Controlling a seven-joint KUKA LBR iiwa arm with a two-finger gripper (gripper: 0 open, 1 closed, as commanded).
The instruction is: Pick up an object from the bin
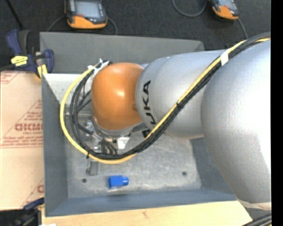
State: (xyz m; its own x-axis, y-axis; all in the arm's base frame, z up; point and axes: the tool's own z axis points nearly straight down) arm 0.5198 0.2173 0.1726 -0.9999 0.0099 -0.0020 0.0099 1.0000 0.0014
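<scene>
While the silver KUKA arm [212, 98] stretches in from the right of the frame and hides much of the grey metal bin [54, 140], its wrist, capped by a rounded orange cover [114, 95], hangs over the left half of the bin floor. A yellow cable [63, 112] and several black ones loop out from the cover toward the left wall, sweep round beneath the wrist and run back along the arm toward the upper right. Under the cover, among pale metal parts and wiring, the hand [91, 166] points down at the speckled grey floor, lower left of the frame's centre. Cables and shadow crowd it, so I cannot tell whether it is wide or narrow. A small blue object [118, 181] lies on its side on the bin floor; it is a short, stubby piece, perhaps a cap or a plug, though its exact kind cannot be made out. It rests close to the lower wall, left of the frame's middle, just below and slightly right of the hand, near it but apart from it. A tiny dark speck [184, 174] marks the bare floor farther right, well apart from the blue piece. Outside the bin, on the dark floor along the top of the frame, lie two orange-and-black devices with cords, one at the upper left [86, 13] and one at the upper right [221, 3].
</scene>
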